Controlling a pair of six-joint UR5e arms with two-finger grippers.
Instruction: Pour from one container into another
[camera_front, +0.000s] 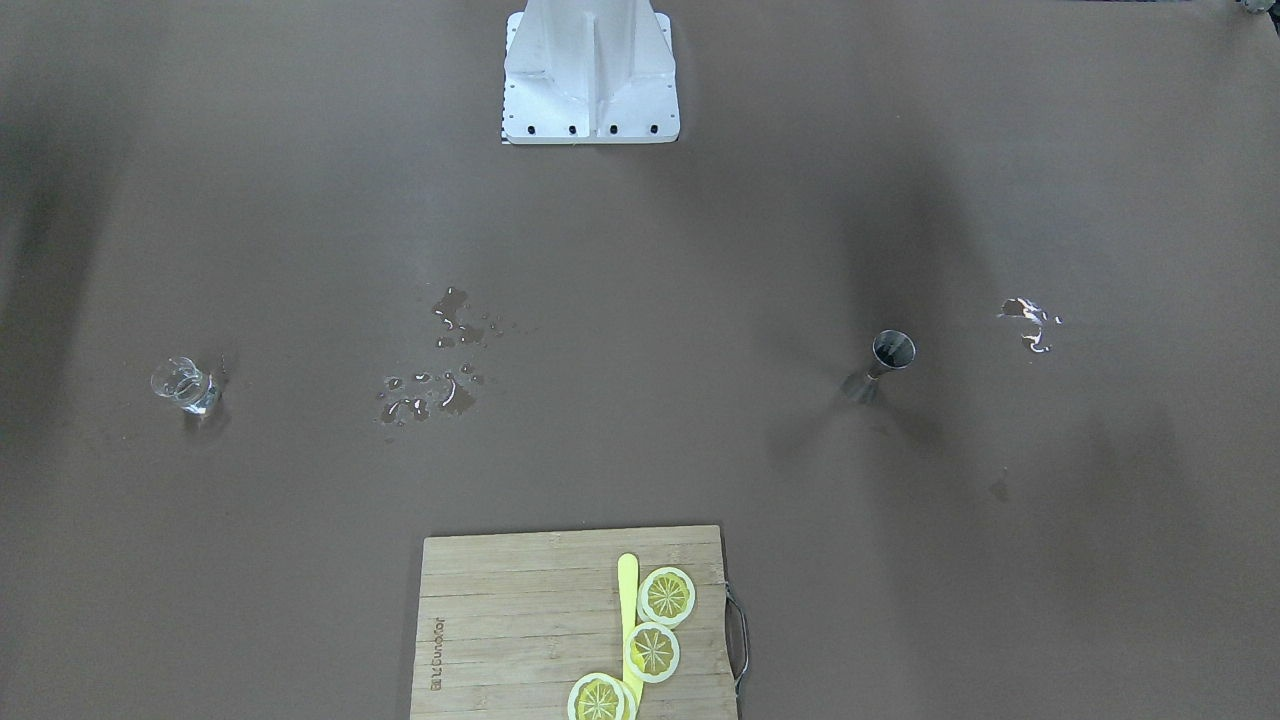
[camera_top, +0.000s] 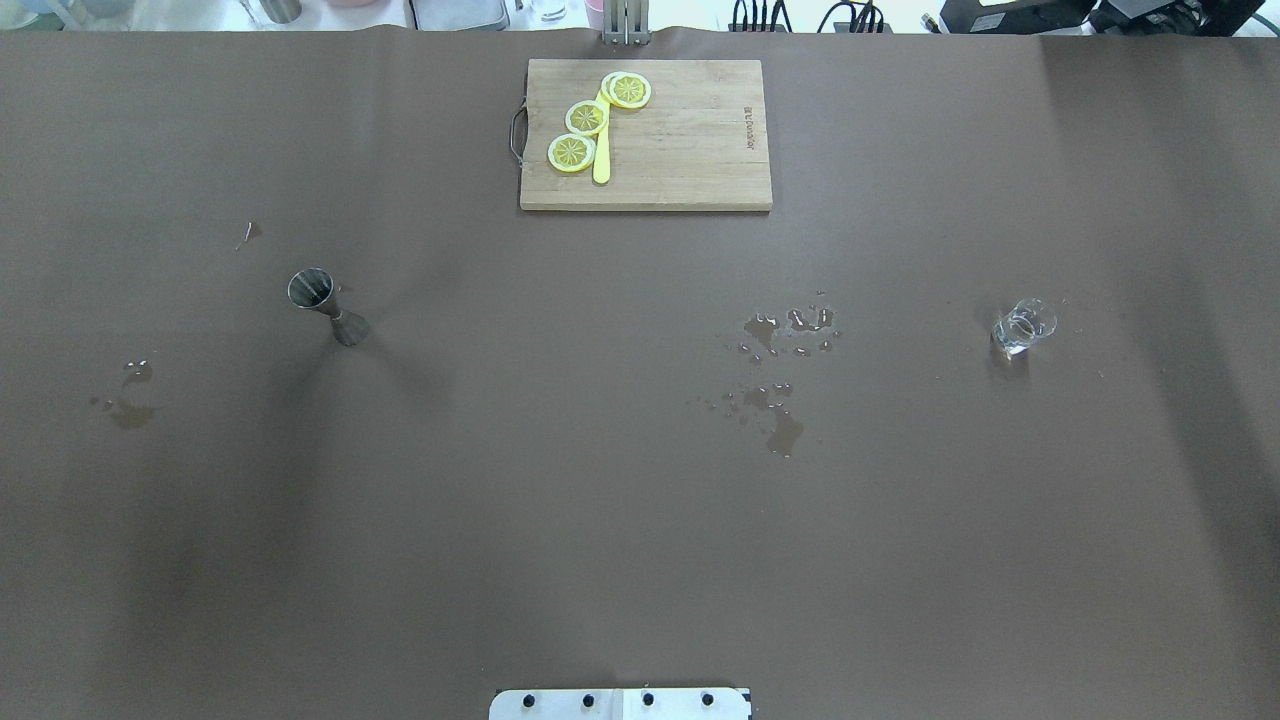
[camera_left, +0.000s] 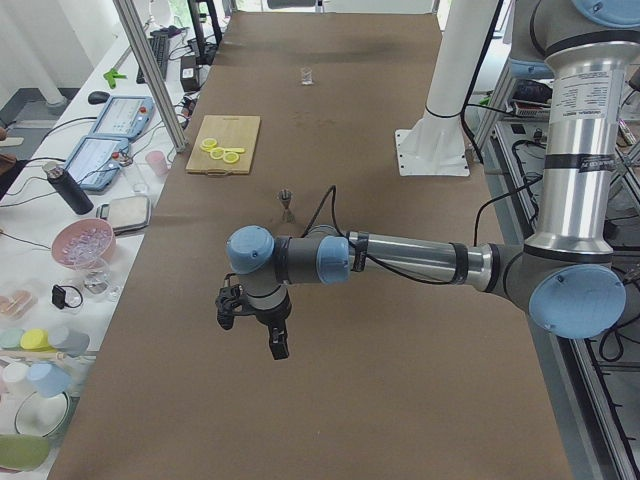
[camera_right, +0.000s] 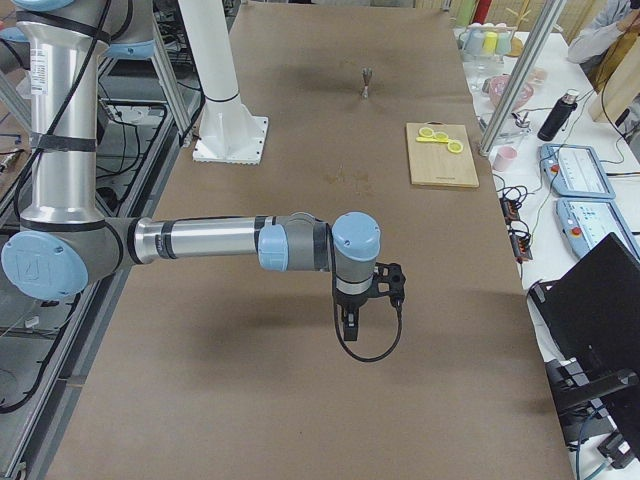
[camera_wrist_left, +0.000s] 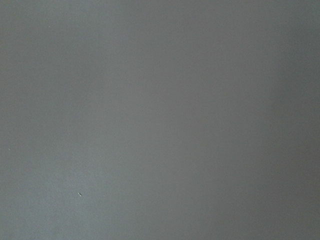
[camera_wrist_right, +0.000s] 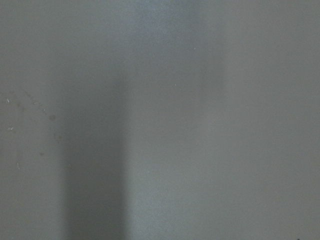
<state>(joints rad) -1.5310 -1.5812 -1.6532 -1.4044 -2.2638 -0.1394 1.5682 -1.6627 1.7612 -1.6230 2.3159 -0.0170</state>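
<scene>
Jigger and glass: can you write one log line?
jigger: upright, untouched | glass: upright, far from jigger | spilled drops: between them | left gripper: away from both, state unclear | right gripper: same

The table (camera_top: 640, 520) is matte brown, blotched darker by wet spots (camera_top: 785, 432). At top centre of the overhead view, the cutting board (camera_top: 690, 150) is pale tan and plank-striped. The lemon slices (camera_top: 571, 153) are yellow, white-rimmed and spoke-patterned. The jigger (camera_top: 325, 305) is steel-grey, the glass (camera_top: 1022, 326) clear. The left arm (camera_left: 420, 262) is silver with blue caps.
</scene>
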